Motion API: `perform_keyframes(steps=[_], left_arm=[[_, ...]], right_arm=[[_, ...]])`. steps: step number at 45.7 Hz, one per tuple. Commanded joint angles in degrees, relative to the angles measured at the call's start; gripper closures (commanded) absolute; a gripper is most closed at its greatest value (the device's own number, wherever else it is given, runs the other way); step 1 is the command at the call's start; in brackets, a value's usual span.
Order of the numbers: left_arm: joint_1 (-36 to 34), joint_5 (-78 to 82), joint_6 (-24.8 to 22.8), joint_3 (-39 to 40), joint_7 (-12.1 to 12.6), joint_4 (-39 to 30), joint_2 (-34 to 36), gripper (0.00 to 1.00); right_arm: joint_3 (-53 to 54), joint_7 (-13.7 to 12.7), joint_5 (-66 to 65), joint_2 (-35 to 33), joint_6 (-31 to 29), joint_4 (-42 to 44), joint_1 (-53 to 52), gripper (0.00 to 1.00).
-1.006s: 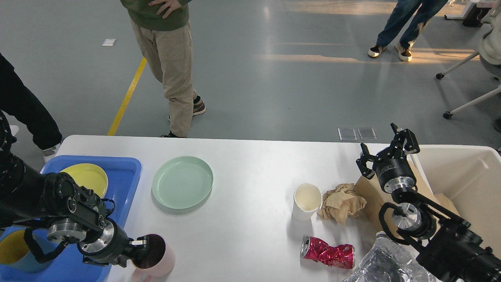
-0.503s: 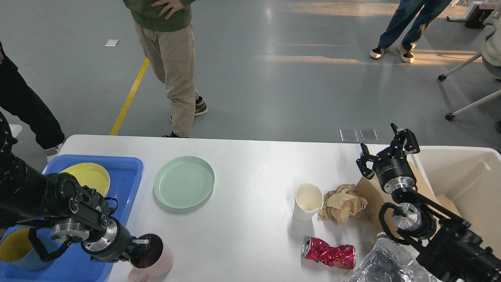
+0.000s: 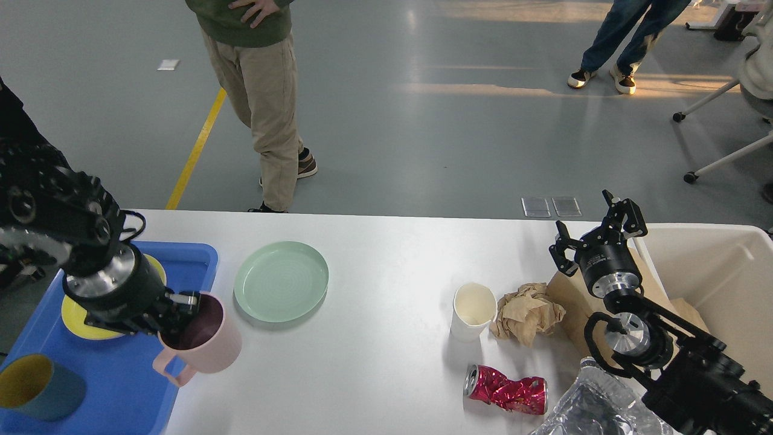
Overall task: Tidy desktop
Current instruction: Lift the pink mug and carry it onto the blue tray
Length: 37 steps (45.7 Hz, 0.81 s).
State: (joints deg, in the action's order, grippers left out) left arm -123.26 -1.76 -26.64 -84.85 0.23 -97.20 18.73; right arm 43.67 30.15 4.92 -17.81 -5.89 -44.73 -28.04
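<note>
- L pincer [image 3: 181,308] grips rim of pink mug [image 3: 202,347]; one finger inside the dark interior, mug lifted and tilted, handle pointing down-left, over right edge of blue tray [image 3: 121,393].
- Tray sits on near-left corner of white counter [image 3: 386,266]; holds yellow plate [image 3: 81,314] (partly hidden by L wrist) and a teal cup w/ yellow inside [image 3: 36,386] standing upright at tray's near-left.
- Green plate [image 3: 281,281] on counter just right of tray, empty, not touching mug.
- R pincer [image 3: 595,232] held wide, fingers spread, nothing between them; hovers at counter's far-right side above a brown cardboard piece [image 3: 567,296], beside beige bin [image 3: 718,278].
- White paper cup [image 3: 474,311] upright, touching crumpled brown paper [image 3: 528,314] on its right.
- Crushed red can [image 3: 506,389] lies on its side nearer front, apart from cup.
- Crumpled clear plastic at near-right edge, partly under R arm.
</note>
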Motion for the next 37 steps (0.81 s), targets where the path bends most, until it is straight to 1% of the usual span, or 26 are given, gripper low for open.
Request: perform_keyframes(steps=[1,7,11,16,20,24,26,32,34,37], left_arm=[[-10.9,0.0,-8.6,-2.9,-0.1,-1.9,-0.2,1.0],[-20.5,0.0,-16.4,-4.3,-0.6,-3.7,-0.8,1.0],[-23.9,0.0,-20.6,-4.9,-1.0,-3.7,-0.8,1.0],[-23.7,0.0,-20.5,-5.2,-1.0,-3.6,-0.7,1.0],[-22.6,0.1,-19.9,-7.8,-1.0,-3.0,0.7,1.0],[-19.6,1.6,-17.9,-9.6,-1.0,-0.5,5.9,1.0],[-16.6,3.7,-15.6,-9.7,-0.9,0.8,8.9,1.0],[-5.3,10.4,-8.6,-8.8,-1.1,6.1,17.8,1.0],[-1.0,11.8,-7.2,-8.0,-1.1,8.8,21.2,1.0],[5.2,13.9,-6.4,-5.5,-1.4,13.2,24.9,1.0]], right_arm=[[0.0,0.0,0.0,0.0,0.0,0.1,0.0,0.0],[0.0,0.0,0.0,0.0,0.0,0.1,0.0,0.0],[0.0,0.0,0.0,0.0,0.0,0.1,0.0,0.0],[0.0,0.0,0.0,0.1,0.0,0.0,0.0,0.0],[0.0,0.0,0.0,0.0,0.0,0.0,0.0,0.0],[0.0,0.0,0.1,0.0,0.0,0.0,0.0,0.0],[0.0,0.0,0.1,0.0,0.0,0.0,0.0,0.0],[0.0,0.0,0.1,0.0,0.0,0.0,0.0,0.0],[0.0,0.0,0.1,0.0,0.0,0.0,0.0,0.0],[0.0,0.0,0.0,0.0,0.0,0.0,0.0,0.0]])
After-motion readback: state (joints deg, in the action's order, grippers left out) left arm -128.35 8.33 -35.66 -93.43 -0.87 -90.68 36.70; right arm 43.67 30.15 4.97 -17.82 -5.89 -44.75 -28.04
